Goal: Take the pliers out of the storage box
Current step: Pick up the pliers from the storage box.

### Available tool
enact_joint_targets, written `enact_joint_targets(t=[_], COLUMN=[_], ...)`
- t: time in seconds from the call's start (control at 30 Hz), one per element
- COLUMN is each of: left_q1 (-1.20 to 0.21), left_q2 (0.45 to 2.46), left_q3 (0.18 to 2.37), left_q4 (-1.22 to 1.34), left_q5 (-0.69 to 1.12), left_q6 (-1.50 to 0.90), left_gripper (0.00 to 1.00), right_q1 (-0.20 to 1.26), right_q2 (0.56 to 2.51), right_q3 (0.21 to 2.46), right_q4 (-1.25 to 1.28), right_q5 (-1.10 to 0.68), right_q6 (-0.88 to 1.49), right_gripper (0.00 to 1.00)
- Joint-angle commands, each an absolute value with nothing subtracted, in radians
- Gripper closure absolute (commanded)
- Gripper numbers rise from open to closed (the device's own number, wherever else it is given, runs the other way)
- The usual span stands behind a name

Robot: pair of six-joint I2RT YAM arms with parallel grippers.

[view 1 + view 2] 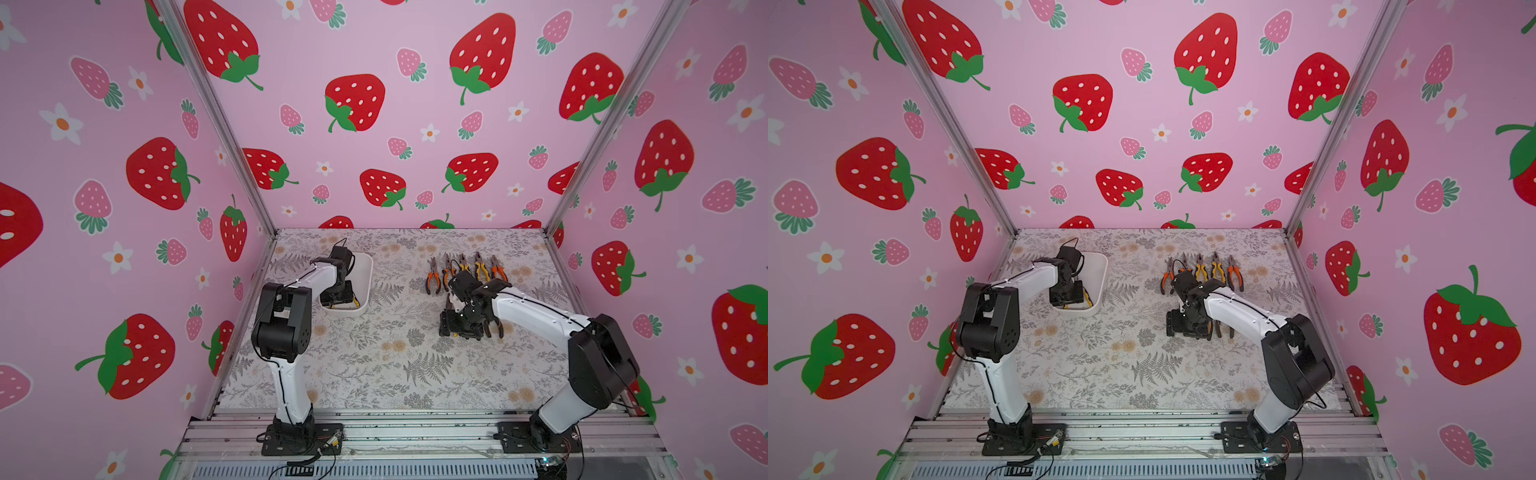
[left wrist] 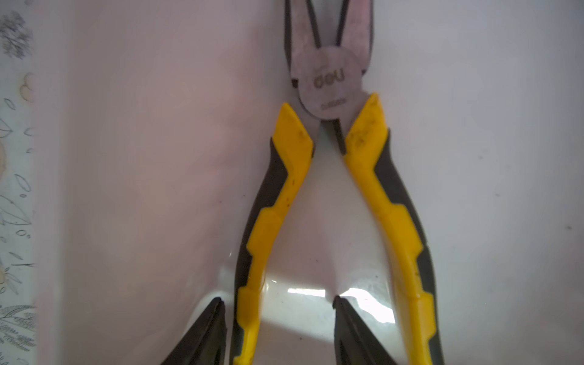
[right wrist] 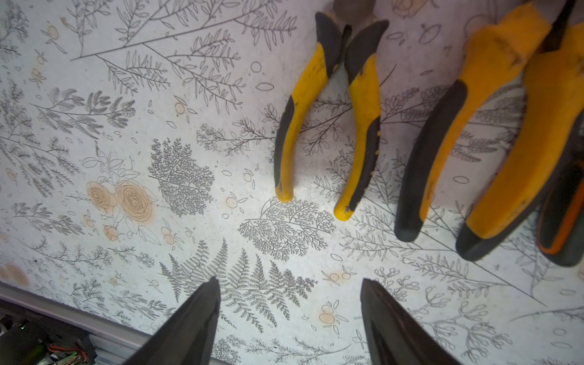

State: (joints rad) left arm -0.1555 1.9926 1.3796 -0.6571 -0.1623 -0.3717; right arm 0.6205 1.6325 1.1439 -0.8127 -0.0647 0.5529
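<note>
At 11 o'clock on the floral table [image 1: 374, 365]: white storage box [image 1: 365, 274], one pair of yellow-and-black pliers [image 2: 331, 189] flat on its floor, handles spread. Left gripper [image 2: 277, 300] down inside the box, fingers apart, astride one handle, not clamped. At 1 o'clock: row of pliers [image 1: 481, 269] on the table. Right gripper [image 3: 289, 280] just off centre toward 3 o'clock, fingers wide apart, nothing between; possibly more pliers beside it, hard to count from above.
</note>
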Motion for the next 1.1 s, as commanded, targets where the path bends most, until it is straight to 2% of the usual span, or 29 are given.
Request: enact_joint_targets(t=[0.0, 0.13, 0.2, 0.23, 0.27, 0.33, 0.4, 0.47, 0.5, 0.67, 0.83, 1.07], left_q1=[-0.128, -0.109, -0.103, -0.101, -0.101, -0.101, -0.101, -0.100, -0.101, -0.103, -0.148, -0.339], left_q2=[2.021, 2.035, 2.045, 2.045, 2.043, 2.035, 2.026, 2.019, 2.017, 1.970, 1.804, 1.554], left_q3=[1.363, 1.381, 1.390, 1.390, 1.387, 1.381, 1.373, 1.371, 1.373, 1.366, 1.348, 1.333], left_q4=[-0.640, -0.639, -0.641, -0.642, -0.640, -0.638, -0.634, -0.637, -0.642, -0.640, -0.591, -0.548], left_q5=[-0.128, -0.092, -0.069, -0.064, -0.060, -0.055, -0.054, -0.057, -0.059, -0.069, -0.077, -0.298], left_q6=[-0.391, -0.385, -0.381, -0.379, -0.379, -0.380, -0.384, -0.385, -0.385, -0.378, -0.341, -0.200], left_gripper=[0.44, 0.44, 0.48, 0.55, 0.68, 0.85, 0.91, 0.93, 0.99, 1.00, 1.00, 1.00], right_q1=[0.612, 0.613, 0.613, 0.614, 0.614, 0.613, 0.614, 0.614, 0.614, 0.613, 0.613, 0.613], right_q2=[1.630, 1.630, 1.631, 1.631, 1.629, 1.628, 1.628, 1.629, 1.629, 1.623, 1.602, 1.626], right_q3=[1.137, 1.133, 1.136, 1.138, 1.140, 1.141, 1.145, 1.147, 1.149, 1.159, 1.194, 1.394], right_q4=[-0.820, -0.820, -0.819, -0.820, -0.820, -0.820, -0.824, -0.825, -0.826, -0.831, -0.827, -0.867], right_q5=[-0.079, -0.080, -0.080, -0.080, -0.080, -0.081, -0.080, -0.080, -0.080, -0.080, -0.059, -0.089], right_q6=[0.548, 0.546, 0.546, 0.546, 0.546, 0.546, 0.545, 0.544, 0.543, 0.538, 0.511, 0.494], right_gripper=[0.24, 0.24, 0.24, 0.25, 0.25, 0.25, 0.25, 0.25, 0.25, 0.26, 0.26, 0.26])
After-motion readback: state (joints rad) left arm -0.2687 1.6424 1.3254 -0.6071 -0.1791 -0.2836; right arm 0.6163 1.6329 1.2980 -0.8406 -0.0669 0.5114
